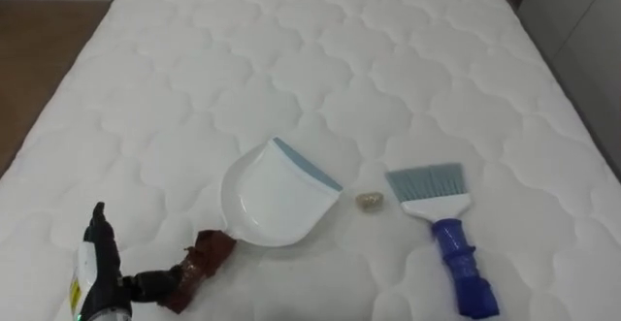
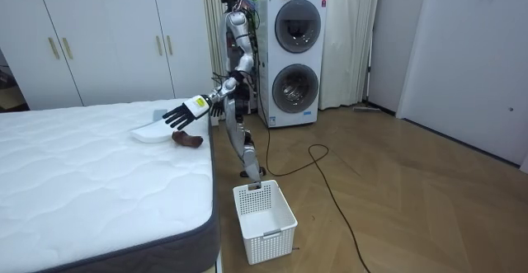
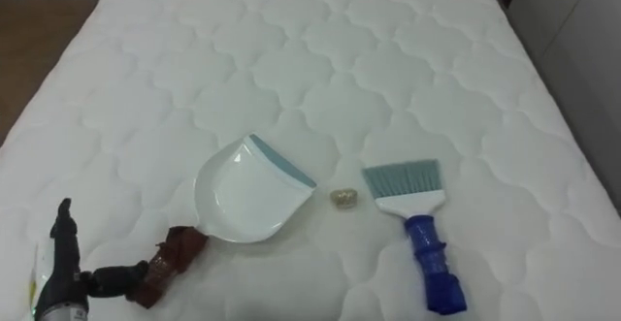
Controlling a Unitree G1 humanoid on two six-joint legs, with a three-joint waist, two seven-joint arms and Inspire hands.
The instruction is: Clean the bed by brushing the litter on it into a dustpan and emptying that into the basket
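A white dustpan with a grey-blue lip lies on the white quilted mattress, its brown handle pointing toward me. A small crumpled beige scrap sits just right of the pan's lip. Right of the scrap lies a brush with pale blue bristles and a blue handle. My left hand is at the lower left, open, its dark fingers spread, the thumb reaching to the end of the brown handle. In the room view the left hand hovers over the bed's corner beside the dustpan.
I stand at the bed's end, stacked washing machines behind me. A white laundry basket stands on the wooden floor by the bed's corner. White wardrobes line the wall past the bed. The mattress edge runs along the right.
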